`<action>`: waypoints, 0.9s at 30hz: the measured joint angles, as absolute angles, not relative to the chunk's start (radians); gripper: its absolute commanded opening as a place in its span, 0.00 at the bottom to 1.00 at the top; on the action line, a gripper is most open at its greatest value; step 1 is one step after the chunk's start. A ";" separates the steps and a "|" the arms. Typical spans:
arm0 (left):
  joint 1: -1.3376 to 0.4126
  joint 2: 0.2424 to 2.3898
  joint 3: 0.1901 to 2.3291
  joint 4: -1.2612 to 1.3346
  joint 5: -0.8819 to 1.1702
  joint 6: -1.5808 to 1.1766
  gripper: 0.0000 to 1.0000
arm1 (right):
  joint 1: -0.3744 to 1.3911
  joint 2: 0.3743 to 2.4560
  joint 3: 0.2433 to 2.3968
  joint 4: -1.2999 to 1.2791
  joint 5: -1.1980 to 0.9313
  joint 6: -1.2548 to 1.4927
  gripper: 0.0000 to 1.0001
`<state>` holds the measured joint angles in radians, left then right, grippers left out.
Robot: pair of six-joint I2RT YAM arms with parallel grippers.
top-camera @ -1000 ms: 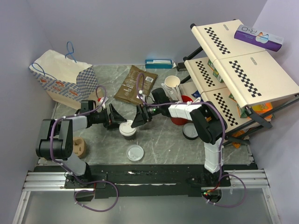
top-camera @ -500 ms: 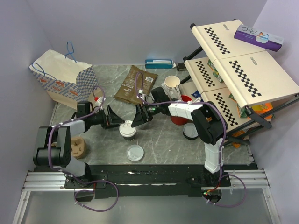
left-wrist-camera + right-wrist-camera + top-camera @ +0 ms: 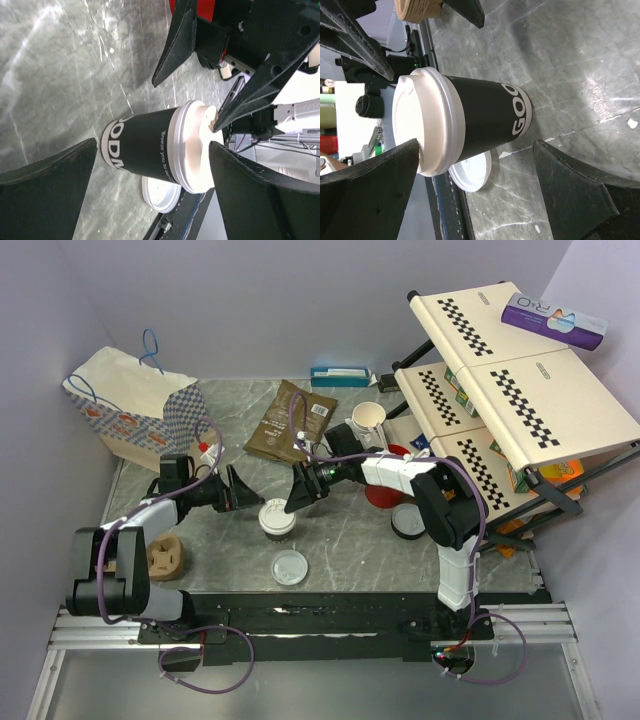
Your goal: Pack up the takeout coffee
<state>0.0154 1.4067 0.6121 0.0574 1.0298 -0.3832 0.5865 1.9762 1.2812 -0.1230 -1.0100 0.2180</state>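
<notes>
The takeout coffee (image 3: 277, 518) is a black paper cup with a white lid, upright on the grey marbled table (image 3: 350, 540). My left gripper (image 3: 243, 494) is open just left of it, nothing between its fingers. In the left wrist view the cup (image 3: 145, 147) stands ahead of the wide jaws of the left gripper (image 3: 152, 145). My right gripper (image 3: 299, 492) is open just up and right of the cup, one fingertip close to the lid. The right wrist view shows the cup (image 3: 480, 120) ahead of the right gripper (image 3: 476, 144), untouched by the pads.
A loose white lid (image 3: 290, 566) lies near the front edge. A paper bag (image 3: 135, 410) stands at the back left, a brown pouch (image 3: 292, 420) behind the cup. Stacked cream cups (image 3: 370, 425), a red cup (image 3: 385, 495), a checkered rack (image 3: 520, 390) and a cardboard carrier (image 3: 165, 557) surround the area.
My left arm has risen a little and turned, with its jaws a little wider. The right gripper stays by the lid. The cup has shifted slightly to the right.
</notes>
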 measured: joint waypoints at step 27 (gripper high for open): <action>0.005 1.359 0.612 -0.159 1.058 -0.297 0.99 | 0.629 1.965 1.284 -0.149 -1.038 0.222 1.00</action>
<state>0.0048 1.3586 0.6125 -0.1589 1.0576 -0.2970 0.6292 1.9648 1.2839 -0.1493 -1.0378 0.2222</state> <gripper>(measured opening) 0.994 0.994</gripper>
